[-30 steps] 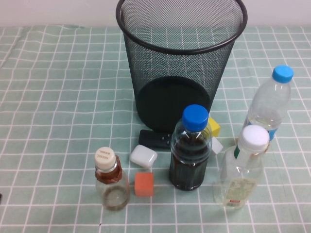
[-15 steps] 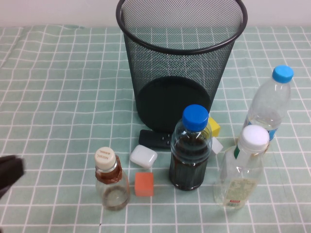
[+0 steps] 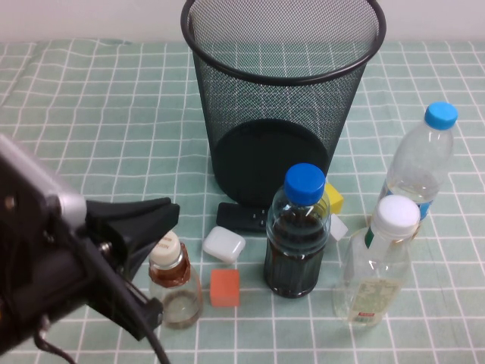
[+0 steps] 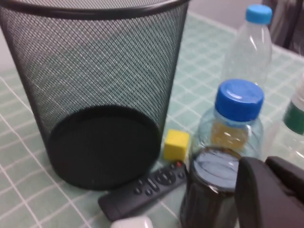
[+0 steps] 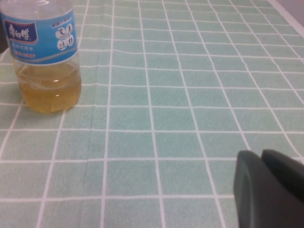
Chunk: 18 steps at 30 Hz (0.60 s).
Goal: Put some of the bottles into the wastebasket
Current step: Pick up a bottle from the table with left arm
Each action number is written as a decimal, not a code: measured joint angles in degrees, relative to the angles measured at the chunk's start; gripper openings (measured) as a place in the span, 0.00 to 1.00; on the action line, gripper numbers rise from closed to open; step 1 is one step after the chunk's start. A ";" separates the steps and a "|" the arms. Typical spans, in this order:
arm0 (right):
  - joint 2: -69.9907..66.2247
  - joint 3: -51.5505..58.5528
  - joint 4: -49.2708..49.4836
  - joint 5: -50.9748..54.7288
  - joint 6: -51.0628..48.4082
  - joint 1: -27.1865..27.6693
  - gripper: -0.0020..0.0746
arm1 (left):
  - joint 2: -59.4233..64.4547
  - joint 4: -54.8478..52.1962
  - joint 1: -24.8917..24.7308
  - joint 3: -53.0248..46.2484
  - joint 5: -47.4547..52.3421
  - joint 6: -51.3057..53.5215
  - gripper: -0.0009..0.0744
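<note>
Table (image 3: pixel 91 114): covered in a green cloth with a white grid; carries everything listed.

Left gripper (image 3: pixel 155 220): black, at the near left of the table, its fingers (image 3: pixel 144 208) spread wide and pointing toward the small squat clear bottle with a cream cap and brownish neck (image 3: pixel 173 284). Whether the fingers are touching that bottle's cap or are clear of it cannot be told. The bottle stands upright, long axis vertical, near the front edge. This arm is judged by far the nearer to it.

Right gripper (image 5: pixel 268 190): only a dark fingertip shows in its wrist view, low over bare cloth, near the tall light-blue-capped bottle of yellow liquid (image 3: pixel 420 159); whether it is spread or closed cannot be told. It is absent from the high view.

Taller clear bottle with white cap and green-red label (image 3: pixel 377 265): upright at front right, well apart from the left gripper.

Large round black wire-mesh wastebasket (image 3: pixel 284 98): upright at the back centre, beyond the bottles; no bottle shows inside it.

Blue-capped bottle of dark liquid (image 3: pixel 298 235): upright, centre front.

Small items between bottles and wastebasket: black remote control (image 3: pixel 241 218), yellow cube (image 3: pixel 333 199), white rounded case (image 3: pixel 223 244), orange cube (image 3: pixel 225 288).
</note>
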<state>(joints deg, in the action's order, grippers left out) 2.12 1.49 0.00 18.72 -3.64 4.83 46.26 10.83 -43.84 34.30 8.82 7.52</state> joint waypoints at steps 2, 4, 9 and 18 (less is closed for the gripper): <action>0.00 0.00 0.00 0.00 0.00 0.00 0.02 | -0.11 0.37 -0.32 -4.61 -7.92 -0.28 0.01; 0.00 0.00 0.00 0.00 0.00 0.00 0.02 | -0.11 0.60 -0.46 -9.97 -17.60 -0.41 0.01; 0.00 0.00 0.00 0.00 0.00 0.00 0.02 | 0.62 0.17 -0.55 -17.91 -35.51 -1.31 0.08; 0.00 0.00 0.00 0.00 0.00 0.00 0.02 | 6.86 -0.01 -0.55 -18.48 -39.52 -2.72 0.68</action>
<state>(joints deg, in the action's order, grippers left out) 2.12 1.49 0.00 18.72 -3.64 4.83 53.12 10.82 -44.39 15.82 -30.70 4.79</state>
